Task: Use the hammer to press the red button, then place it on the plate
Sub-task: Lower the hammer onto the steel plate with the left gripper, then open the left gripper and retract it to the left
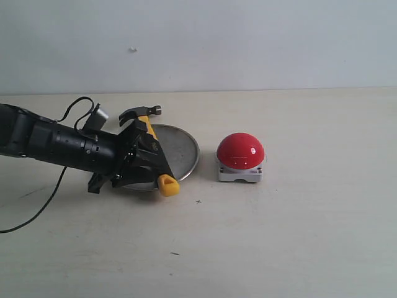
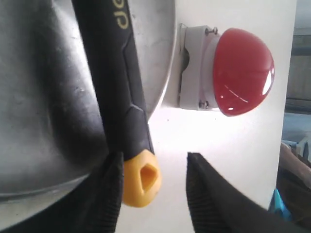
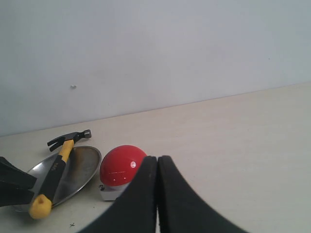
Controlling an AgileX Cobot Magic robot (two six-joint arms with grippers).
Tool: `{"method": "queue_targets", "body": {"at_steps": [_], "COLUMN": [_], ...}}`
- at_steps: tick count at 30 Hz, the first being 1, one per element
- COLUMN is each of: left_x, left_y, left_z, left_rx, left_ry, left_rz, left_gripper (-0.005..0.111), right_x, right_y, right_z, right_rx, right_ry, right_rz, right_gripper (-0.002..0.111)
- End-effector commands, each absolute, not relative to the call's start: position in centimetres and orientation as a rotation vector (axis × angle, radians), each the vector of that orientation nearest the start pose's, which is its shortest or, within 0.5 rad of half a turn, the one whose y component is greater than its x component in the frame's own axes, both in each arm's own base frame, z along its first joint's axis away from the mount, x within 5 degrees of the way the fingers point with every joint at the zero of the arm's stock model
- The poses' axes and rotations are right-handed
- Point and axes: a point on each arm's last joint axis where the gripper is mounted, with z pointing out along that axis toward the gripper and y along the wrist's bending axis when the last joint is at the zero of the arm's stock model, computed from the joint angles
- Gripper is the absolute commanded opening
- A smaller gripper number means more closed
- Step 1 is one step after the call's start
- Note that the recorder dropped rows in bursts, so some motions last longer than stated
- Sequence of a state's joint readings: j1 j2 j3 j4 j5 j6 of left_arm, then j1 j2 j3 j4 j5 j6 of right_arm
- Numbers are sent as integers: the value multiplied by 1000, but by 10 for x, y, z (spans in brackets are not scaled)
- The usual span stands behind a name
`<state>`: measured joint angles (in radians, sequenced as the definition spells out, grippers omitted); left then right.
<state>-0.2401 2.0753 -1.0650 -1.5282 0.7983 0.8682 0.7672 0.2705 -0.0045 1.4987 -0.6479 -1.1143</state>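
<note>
The hammer (image 1: 142, 113) lies across the plate (image 1: 183, 149), its steel head past the far rim and its yellow end (image 1: 168, 185) past the near rim. My left gripper (image 1: 151, 162) is open and straddles the handle's lower part. In the left wrist view the yellow end (image 2: 142, 177) sits against one finger (image 2: 109, 189), with a clear gap to the other finger (image 2: 206, 194). The red button (image 1: 240, 151) stands on its grey base just right of the plate. My right gripper (image 3: 156, 160) is shut and empty, far from the button (image 3: 121, 166).
A pale wooden tabletop (image 1: 298, 236) runs back to a plain white wall. The left arm's black cable (image 1: 37, 208) trails over the table at the left. A small cross mark (image 1: 198, 201) lies in front of the plate.
</note>
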Motion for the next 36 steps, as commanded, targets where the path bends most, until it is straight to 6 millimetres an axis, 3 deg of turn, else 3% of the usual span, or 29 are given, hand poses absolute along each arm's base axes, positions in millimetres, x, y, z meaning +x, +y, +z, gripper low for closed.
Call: {"method": "queue_targets", "body": {"at_steps": [1, 7, 13, 16, 18, 22, 25, 30, 33, 36], "left_x": [349, 348, 345, 342, 338, 328, 306, 237, 191, 155], "left_y": [-146, -134, -114, -106, -104, -105, -104, -99, -90, -78], "left_z": [114, 118, 139, 154, 167, 204, 238, 278, 285, 282], "left_rx": [-173, -151, -69, 16, 74, 196, 300, 392, 449, 389], "left_ry": [2659, 2660, 2617, 2616, 2599, 2430, 2244, 1906, 1803, 1780], "left_rz": [-1349, -1428, -1550, -1507, -1475, -1451, -1426, -1338, -1162, -975], "left_gripper": [42, 42, 40, 24, 4, 0, 0, 0, 0, 0], "right_x": [82, 82, 82, 82, 82, 82, 82, 81, 81, 81], "right_y": [3, 3, 3, 3, 3, 3, 3, 3, 3, 4], "right_z": [203, 203, 203, 203, 203, 203, 203, 201, 201, 201], "right_rx": [124, 125, 125, 125, 129, 130, 128, 142, 146, 142], "right_ry": [1667, 1668, 1668, 1668, 1671, 1672, 1672, 1686, 1688, 1691], "right_rz": [297, 298, 298, 298, 300, 301, 303, 317, 318, 327], "right_gripper": [0, 0, 0, 0, 0, 0, 0, 0, 0, 0]}}
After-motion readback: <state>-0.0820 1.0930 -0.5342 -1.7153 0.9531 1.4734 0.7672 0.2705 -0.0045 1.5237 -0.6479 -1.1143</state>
